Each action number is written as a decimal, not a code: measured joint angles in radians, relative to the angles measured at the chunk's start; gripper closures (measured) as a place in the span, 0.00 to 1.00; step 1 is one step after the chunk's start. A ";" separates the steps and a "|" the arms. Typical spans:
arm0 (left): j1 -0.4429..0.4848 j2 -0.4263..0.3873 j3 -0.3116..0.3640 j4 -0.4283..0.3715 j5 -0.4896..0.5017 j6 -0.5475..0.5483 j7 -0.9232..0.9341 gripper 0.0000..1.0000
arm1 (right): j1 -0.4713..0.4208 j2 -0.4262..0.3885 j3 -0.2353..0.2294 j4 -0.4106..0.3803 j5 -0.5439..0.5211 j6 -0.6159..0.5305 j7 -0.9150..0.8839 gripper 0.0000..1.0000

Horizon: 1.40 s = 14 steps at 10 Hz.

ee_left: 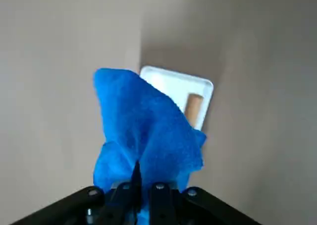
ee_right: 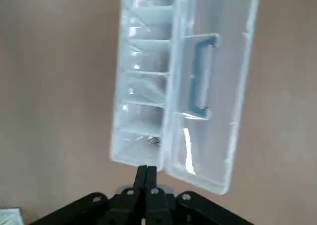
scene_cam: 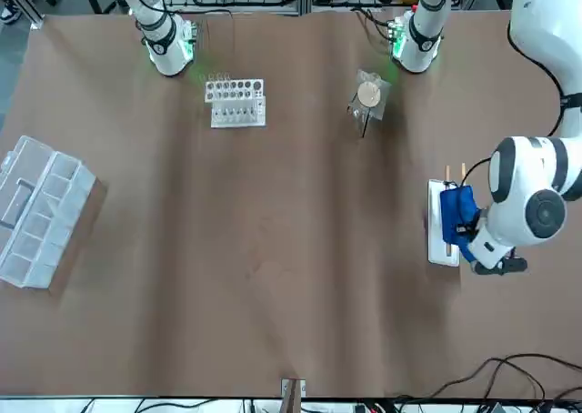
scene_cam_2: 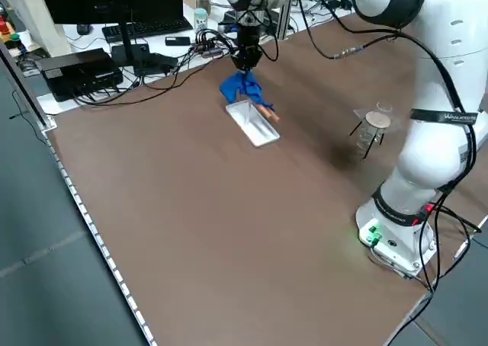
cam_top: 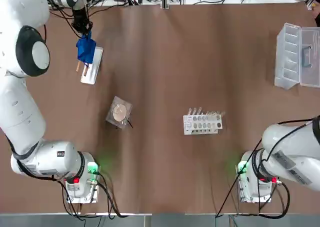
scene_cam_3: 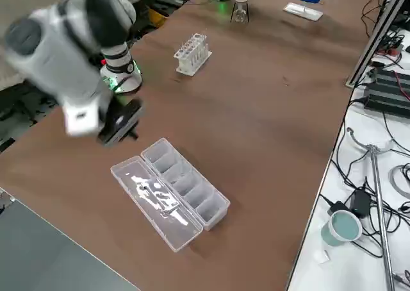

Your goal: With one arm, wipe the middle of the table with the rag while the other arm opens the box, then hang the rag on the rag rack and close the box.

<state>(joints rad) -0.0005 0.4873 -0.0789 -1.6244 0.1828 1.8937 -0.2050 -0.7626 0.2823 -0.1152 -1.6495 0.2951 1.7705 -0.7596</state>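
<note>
The left tool [ee_left: 141,188] pinches the rag [ee_left: 143,131] between its fingers, the bright blue cloth bunched and hanging under it directly over the rag rack [cam_top: 92,65]. In the top view this pair sits at about ten o'clock on the desk [cam_top: 165,77], near the far left corner. The rack's white base lies flat on the desk, and a light wooden rod shows beside the cloth in the left wrist view; whether the rag already rests on the rods cannot be told.

The right tool [ee_right: 146,178] has its fingers pressed together on nothing, hovering just beside the near short end of the box [ee_right: 181,86]. The box lies at about two o'clock in the top view, close to the right edge, with its lid swung fully open and flat beside the compartmented tray, the handle facing up.

Between the arms, near the desk's middle, stand a white test-tube rack [cam_top: 202,122] at about four o'clock and a tan round piece in clear wrap [cam_top: 119,112] at about eight o'clock, well apart from both tools.
</note>
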 joint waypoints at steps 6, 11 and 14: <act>0.001 -0.010 0.000 -0.018 0.000 -0.049 -0.014 0.63 | -0.198 0.399 0.008 0.238 0.272 0.001 -0.350 0.99; 0.010 -0.021 0.002 -0.017 0.000 -0.049 -0.012 0.07 | -0.203 0.496 0.012 0.263 0.307 0.004 -0.377 0.99; 0.018 -0.062 0.001 -0.002 -0.037 -0.048 -0.011 0.05 | -0.165 0.490 0.024 0.331 0.294 -0.157 -0.282 0.99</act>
<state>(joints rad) 0.0173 0.4257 -0.0775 -1.6261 0.1460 1.8455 -0.2159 -0.9280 0.7721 -0.0914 -1.3190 0.5892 1.6137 -1.0417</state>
